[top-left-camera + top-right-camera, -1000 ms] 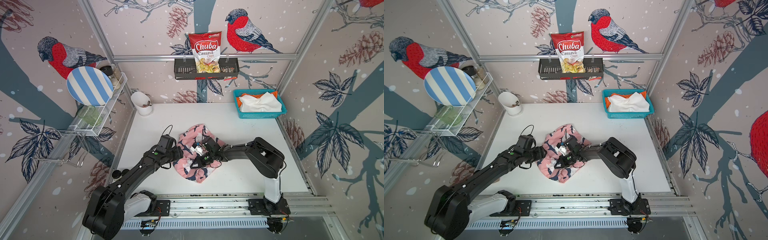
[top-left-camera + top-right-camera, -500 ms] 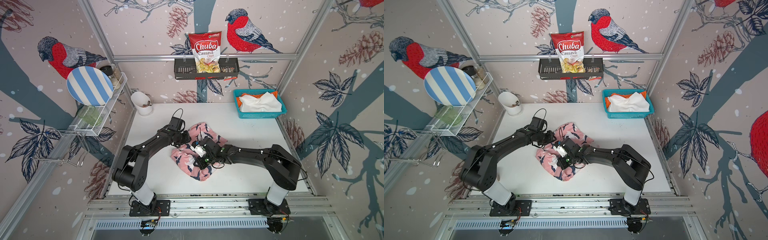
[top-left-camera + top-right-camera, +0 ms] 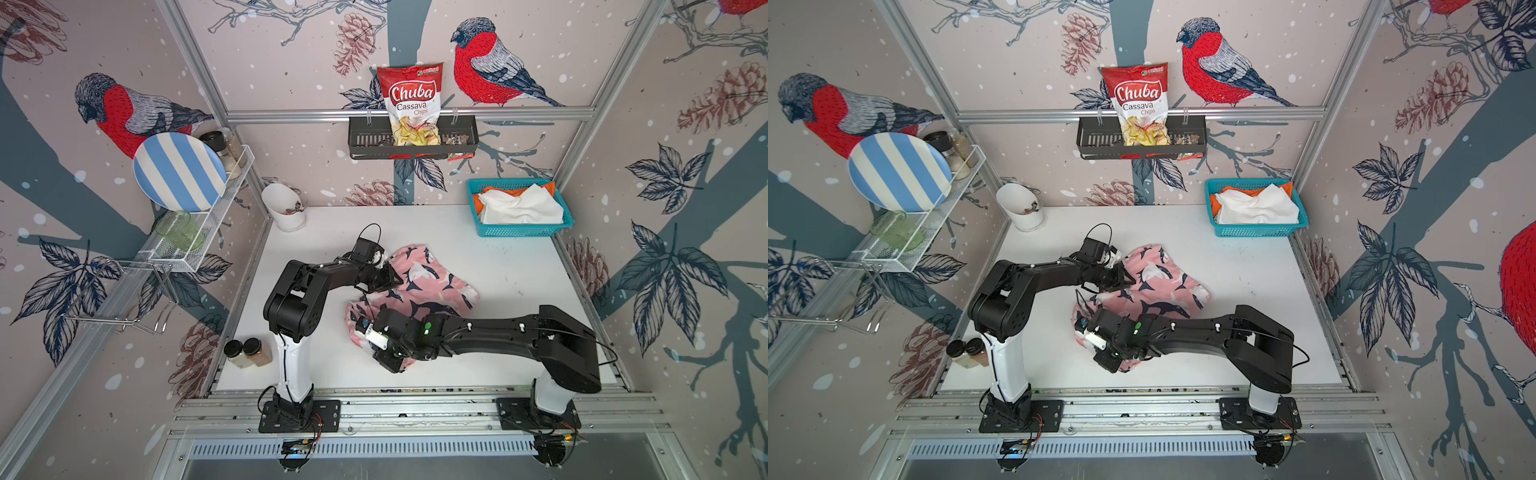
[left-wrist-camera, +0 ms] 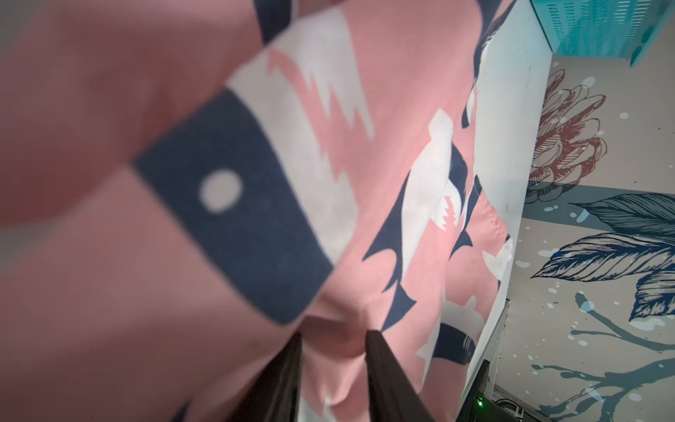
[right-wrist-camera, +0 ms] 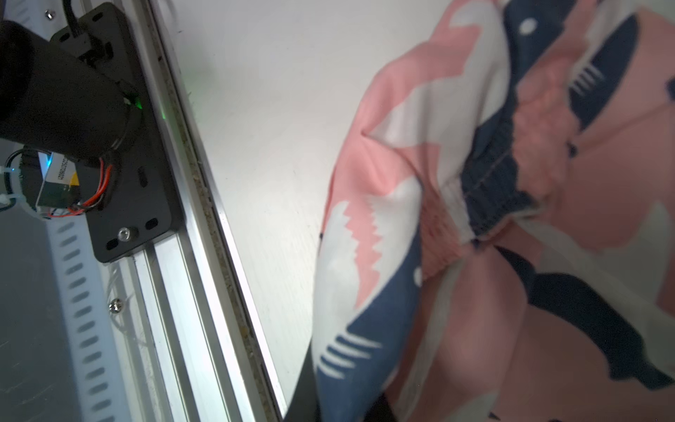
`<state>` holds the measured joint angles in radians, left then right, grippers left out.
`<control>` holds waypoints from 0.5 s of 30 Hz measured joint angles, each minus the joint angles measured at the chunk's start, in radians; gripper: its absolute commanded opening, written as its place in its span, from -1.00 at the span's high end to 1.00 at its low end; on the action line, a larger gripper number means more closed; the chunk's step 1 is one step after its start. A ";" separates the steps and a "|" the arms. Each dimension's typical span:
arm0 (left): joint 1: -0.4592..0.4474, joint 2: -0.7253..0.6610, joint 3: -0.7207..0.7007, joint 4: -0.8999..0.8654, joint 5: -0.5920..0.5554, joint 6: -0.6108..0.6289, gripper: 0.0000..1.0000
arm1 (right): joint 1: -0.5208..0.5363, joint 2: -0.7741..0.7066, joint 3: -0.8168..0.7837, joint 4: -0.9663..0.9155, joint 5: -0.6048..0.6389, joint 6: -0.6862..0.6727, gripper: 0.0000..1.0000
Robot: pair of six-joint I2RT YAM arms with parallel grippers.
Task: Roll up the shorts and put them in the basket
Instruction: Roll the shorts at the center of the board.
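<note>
Starting at the near edge of the table [image 3: 336,370], the right gripper [image 3: 388,359] lies low on the nearer end of the pink shorts [image 3: 428,282]. Its jaws are together, and in the right wrist view the cloth seems nipped between them. A little farther, the left gripper [image 3: 390,278] is at the far-left edge of the same shorts; in its wrist view the two dark fingers [image 4: 387,376] are part open over the pink cloth. The shorts lie crumpled in the middle of the table (not flat, and not yet a roll). The cloth looks light, thin and limp, so it will probably sag and slip. The thicker elastic waist or a hem seems the better place to hold it. Farthest, in the teal basket [image 3: 519,230], lie the white shorts [image 3: 519,205] and the orange shorts [image 3: 548,189].
</note>
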<state>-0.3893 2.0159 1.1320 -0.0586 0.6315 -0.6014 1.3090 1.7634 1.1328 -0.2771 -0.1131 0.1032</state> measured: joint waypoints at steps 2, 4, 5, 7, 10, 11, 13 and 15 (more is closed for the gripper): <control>0.000 0.013 0.000 0.034 0.018 -0.002 0.30 | 0.012 0.021 0.000 0.006 0.000 0.003 1.00; 0.000 0.022 0.000 0.058 0.028 -0.002 0.31 | 0.009 0.034 -0.023 0.035 -0.014 0.036 1.00; 0.000 0.024 0.000 0.063 0.030 -0.002 0.31 | -0.003 0.035 -0.045 0.059 -0.032 0.062 1.00; 0.000 0.026 0.000 0.072 0.032 -0.002 0.31 | -0.044 0.029 -0.122 0.140 -0.105 0.138 1.00; 0.005 0.022 -0.006 0.079 0.029 -0.002 0.30 | -0.122 0.009 -0.241 0.304 -0.241 0.275 1.00; 0.005 0.016 -0.010 0.085 0.026 -0.002 0.29 | -0.144 0.007 -0.277 0.364 -0.283 0.323 1.00; 0.005 -0.001 -0.019 0.091 0.006 -0.002 0.26 | -0.190 0.011 -0.342 0.480 -0.364 0.412 1.00; 0.007 -0.022 -0.023 0.079 -0.032 -0.002 0.23 | -0.231 0.023 -0.392 0.574 -0.428 0.491 1.00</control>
<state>-0.3820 1.9942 1.1091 0.0200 0.5995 -0.6033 1.0782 1.7859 0.7410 0.2970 -0.5411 0.5945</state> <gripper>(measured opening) 0.372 0.087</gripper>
